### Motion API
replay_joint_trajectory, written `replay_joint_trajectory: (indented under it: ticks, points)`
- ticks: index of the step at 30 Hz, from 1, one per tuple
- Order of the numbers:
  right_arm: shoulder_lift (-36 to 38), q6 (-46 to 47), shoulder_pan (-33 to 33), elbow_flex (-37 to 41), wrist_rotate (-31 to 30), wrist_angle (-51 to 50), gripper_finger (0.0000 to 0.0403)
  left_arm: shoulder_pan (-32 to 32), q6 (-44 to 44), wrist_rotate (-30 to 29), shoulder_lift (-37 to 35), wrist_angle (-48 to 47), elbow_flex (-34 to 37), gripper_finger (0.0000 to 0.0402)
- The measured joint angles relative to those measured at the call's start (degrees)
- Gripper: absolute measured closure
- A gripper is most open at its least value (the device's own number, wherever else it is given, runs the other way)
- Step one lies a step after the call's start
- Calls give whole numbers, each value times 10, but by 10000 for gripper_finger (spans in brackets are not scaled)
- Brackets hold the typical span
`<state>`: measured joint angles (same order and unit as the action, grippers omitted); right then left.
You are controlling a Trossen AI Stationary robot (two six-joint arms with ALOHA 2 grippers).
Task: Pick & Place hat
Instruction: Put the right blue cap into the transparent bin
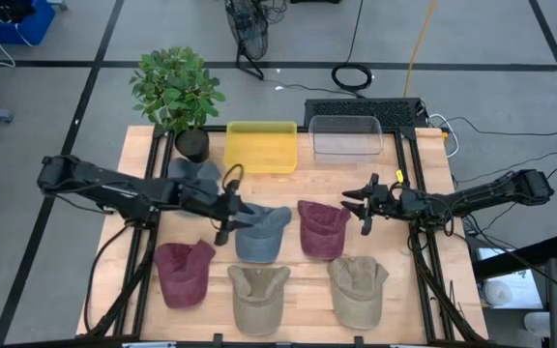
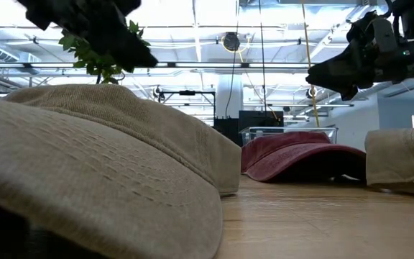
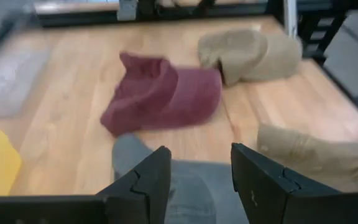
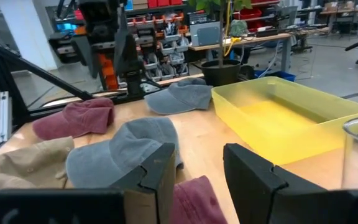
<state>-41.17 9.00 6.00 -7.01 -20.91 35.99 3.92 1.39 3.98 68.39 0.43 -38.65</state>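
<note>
Two grippers are near the grey hat (image 1: pixel 259 235) – the left gripper (image 1: pixel 228 215), fingers apart and empty, hangs just over its edge nearest the yellow bin (image 1: pixel 260 147), while the right gripper (image 1: pixel 360 205), also open and empty, is beyond the maroon hat (image 1: pixel 323 228).

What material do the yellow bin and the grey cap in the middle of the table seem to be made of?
The yellow bin looks like translucent plastic with a smooth, slightly glossy finish: light passes through its walls. The grey cap seems to be washed cotton fabric, matte and soft: it shows faded tone, creases and a slumped crown.
</note>
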Motion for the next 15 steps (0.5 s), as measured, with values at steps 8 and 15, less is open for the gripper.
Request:
replay_joint_trajectory:
  ticks: [8, 15]
  points:
    - [0, 3, 0, 0, -3, -1, 282, 0, -6, -8, 70, -24, -28, 234]
    - [0, -1, 0, 0, -1, -3, 282, 0, -16, -6, 74, -24, -31, 234]
